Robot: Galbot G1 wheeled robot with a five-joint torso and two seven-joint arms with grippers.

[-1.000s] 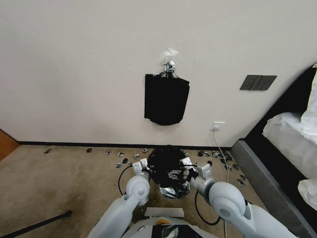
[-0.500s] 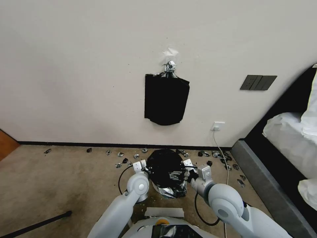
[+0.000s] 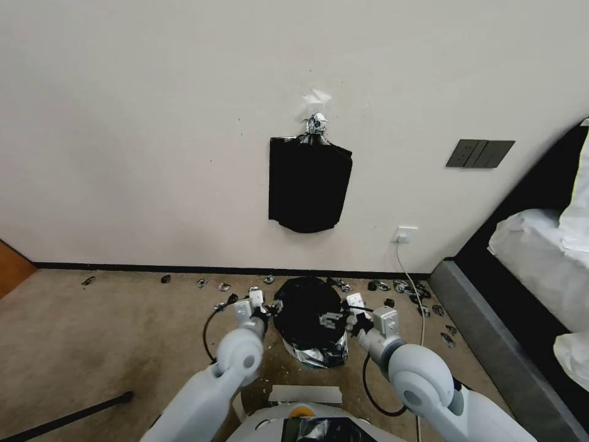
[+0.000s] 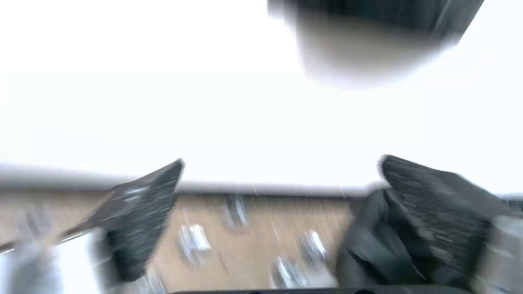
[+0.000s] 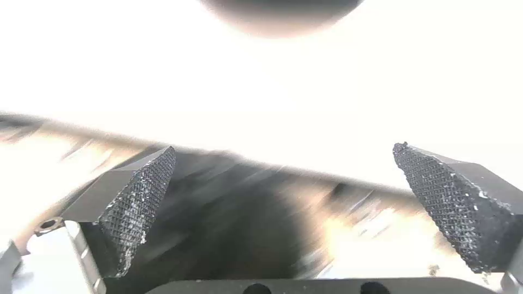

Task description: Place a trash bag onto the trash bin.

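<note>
The glossy black trash bag [image 3: 308,314] lines the round, open bin on the carpet below the wall; its wrinkled silvery lower part [image 3: 314,355] reaches the floor. The trash bin is hidden by the bag. My left gripper [image 3: 249,302] hovers just off the bag's left side, open and holding nothing [image 4: 280,161], with black plastic [image 4: 370,245] beside one finger. On the bag's right side is my right gripper [image 3: 368,309], which is also open [image 5: 284,147], and the dark bag [image 5: 234,228] lies beyond its fingers.
A flat black bag stack [image 3: 309,191] hangs from a clip on the wall. Small shiny scraps [image 3: 222,286] litter the carpet along the baseboard. A cable runs from the wall socket [image 3: 405,234]. A bed [image 3: 534,264] stands right, a black rod [image 3: 67,417] lies left.
Both grippers have moved outward from the bag's sides, the left one farther left. The bag has settled lower and rounder.
</note>
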